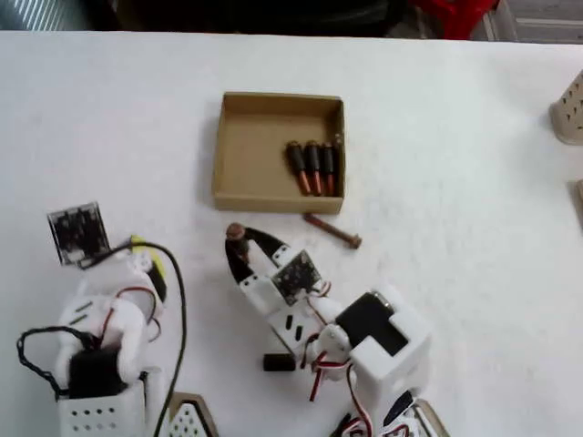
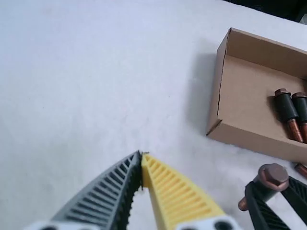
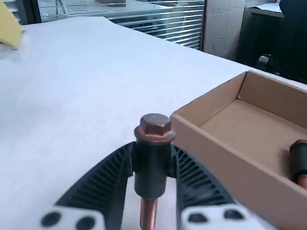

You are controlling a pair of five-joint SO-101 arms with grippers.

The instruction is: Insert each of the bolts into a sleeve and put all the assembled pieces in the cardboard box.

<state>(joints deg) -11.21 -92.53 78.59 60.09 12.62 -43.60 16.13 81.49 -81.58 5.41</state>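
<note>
Although four copper bolts in black cylindrical sleeves (image 1: 312, 167) already lie side by side in the shallow brown cardboard box (image 1: 239, 137) at the upper middle of the high view, the job looks a little over half done. The black-fingered right end effector (image 3: 151, 155) is clamped on a fifth black sleeve (image 3: 149, 178) with a copper hex-head bolt (image 3: 153, 127) through it, just below the box's lower left corner. One bare copper bolt (image 1: 332, 229) lies on the white surface (image 1: 455, 182) just below the box, and a loose black sleeve (image 1: 280, 362) waits near the frame's lower middle. The yellow-and-grey left end effector (image 2: 142, 160), lower left, is closed on nothing.
</note>
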